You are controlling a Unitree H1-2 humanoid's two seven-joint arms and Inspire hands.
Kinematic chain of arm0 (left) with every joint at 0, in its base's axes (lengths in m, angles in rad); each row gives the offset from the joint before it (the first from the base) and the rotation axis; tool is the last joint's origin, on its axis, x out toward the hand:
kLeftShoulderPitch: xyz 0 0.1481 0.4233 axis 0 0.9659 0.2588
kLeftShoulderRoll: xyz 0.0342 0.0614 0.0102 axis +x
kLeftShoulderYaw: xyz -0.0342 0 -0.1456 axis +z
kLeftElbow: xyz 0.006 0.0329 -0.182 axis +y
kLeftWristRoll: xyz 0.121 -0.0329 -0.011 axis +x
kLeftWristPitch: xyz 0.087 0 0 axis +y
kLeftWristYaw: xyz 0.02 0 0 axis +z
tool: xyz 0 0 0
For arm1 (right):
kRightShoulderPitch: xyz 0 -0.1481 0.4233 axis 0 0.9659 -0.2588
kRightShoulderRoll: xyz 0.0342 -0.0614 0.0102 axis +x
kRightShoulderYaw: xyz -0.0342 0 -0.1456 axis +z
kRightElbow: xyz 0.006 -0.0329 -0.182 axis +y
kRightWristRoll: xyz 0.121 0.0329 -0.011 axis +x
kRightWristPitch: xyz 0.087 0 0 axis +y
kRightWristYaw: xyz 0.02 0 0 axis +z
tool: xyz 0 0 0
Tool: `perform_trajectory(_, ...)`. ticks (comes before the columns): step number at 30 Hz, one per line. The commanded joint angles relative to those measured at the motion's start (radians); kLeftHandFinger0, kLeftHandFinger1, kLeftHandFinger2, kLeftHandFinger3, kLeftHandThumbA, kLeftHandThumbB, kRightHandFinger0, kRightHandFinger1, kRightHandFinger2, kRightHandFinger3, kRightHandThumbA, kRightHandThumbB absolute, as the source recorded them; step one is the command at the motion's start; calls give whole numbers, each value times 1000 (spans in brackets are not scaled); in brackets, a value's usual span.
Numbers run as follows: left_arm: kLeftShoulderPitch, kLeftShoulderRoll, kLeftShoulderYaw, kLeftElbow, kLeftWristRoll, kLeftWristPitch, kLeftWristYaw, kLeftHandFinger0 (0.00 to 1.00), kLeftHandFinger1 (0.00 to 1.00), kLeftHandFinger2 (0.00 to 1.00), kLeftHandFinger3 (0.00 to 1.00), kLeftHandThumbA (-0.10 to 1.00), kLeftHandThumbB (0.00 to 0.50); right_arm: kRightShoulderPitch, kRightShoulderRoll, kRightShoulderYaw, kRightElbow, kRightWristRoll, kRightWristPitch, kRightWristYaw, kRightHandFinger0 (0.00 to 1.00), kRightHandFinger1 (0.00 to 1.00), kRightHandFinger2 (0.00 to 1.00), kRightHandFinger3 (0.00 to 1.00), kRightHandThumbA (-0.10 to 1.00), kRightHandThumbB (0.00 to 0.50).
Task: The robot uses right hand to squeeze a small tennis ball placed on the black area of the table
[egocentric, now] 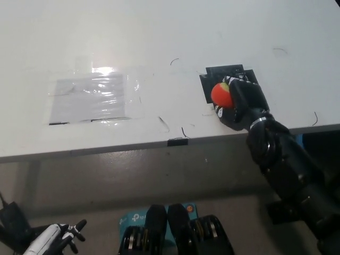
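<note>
Your small orange and yellow-green tennis ball [221,93] sits at the front edge of the black area [227,78] on the white table [159,37], gripped by the black right hand [239,103], whose fingers curl around its right side and pinch it. Off to the left you see a clear plastic sheet [93,99] taped flat on the tabletop. The white left hand [58,237] rests at the lower left below the table edge, fingers loosely apart and holding nothing.
</note>
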Motion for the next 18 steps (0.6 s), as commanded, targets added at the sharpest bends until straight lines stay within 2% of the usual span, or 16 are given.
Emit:
perform_trajectory(1, 5, 4, 8, -27, 17, -41, 16, 178, 182, 379, 488, 1000, 483, -16, 17, 45, 14, -106, -49, -192, 0, 211, 504, 306, -100, 49)
perform_trajectory(2, 6, 3, 9, -26, 13, -44, 15, 189, 196, 382, 485, 1000, 469, -11, 11, 40, -2, -102, -53, -201, 0, 184, 464, 281, -100, 72)
perform_trajectory(3, 17, 4, 12, -33, 11, -40, 14, 211, 211, 394, 490, 1000, 471, -1, 11, 38, -13, -100, -52, -207, 0, 120, 389, 217, -100, 137)
perform_trajectory(4, 20, 3, 14, -40, 9, -32, 12, 224, 215, 395, 481, 1000, 470, 4, 7, 34, -27, -97, -43, -200, 0, 125, 423, 216, -100, 165)
perform_trajectory(6, 24, 1, 20, -38, 0, -36, 12, 228, 218, 398, 480, 1000, 468, 13, -1, 30, -53, -98, -40, -194, 0, 205, 572, 300, -100, 178)
perform_trajectory(9, 33, 2, 28, -35, -7, -35, 11, 214, 221, 415, 470, 1000, 452, 37, -20, 8, -132, -96, -64, -210, 0, 229, 611, 350, -100, 193)
perform_trajectory(11, 39, 4, 31, -39, -5, -33, 12, 222, 230, 410, 475, 1000, 463, 49, -33, -23, -198, -79, -94, -229, 0, 195, 561, 324, -100, 215)
perform_trajectory(13, 41, 6, 34, -38, -3, -38, 15, 210, 217, 385, 461, 1000, 464, 59, -36, -50, -255, -69, -87, -222, 0, 191, 553, 305, -100, 213)
perform_trajectory(14, 43, 5, 35, -37, 2, -37, 18, 212, 224, 388, 455, 1000, 458, 73, -38, -82, -331, -65, -66, -222, 0, 180, 523, 276, -100, 245)
perform_trajectory(15, 44, 6, 37, -38, 2, -38, 18, 213, 225, 389, 454, 1000, 458, 79, -39, -95, -364, -67, -60, -224, 0, 162, 506, 261, -100, 251)
perform_trajectory(17, 42, 5, 38, -43, 4, -21, 14, 245, 263, 412, 493, 1000, 466, 90, -34, -149, -452, -53, -73, -256, 0, 86, 433, 161, -100, 244)
perform_trajectory(18, 42, 5, 39, -43, 2, -23, 14, 237, 256, 418, 491, 1000, 454, 99, -28, -171, -496, -39, -74, -255, 0, 73, 415, 117, -100, 227)
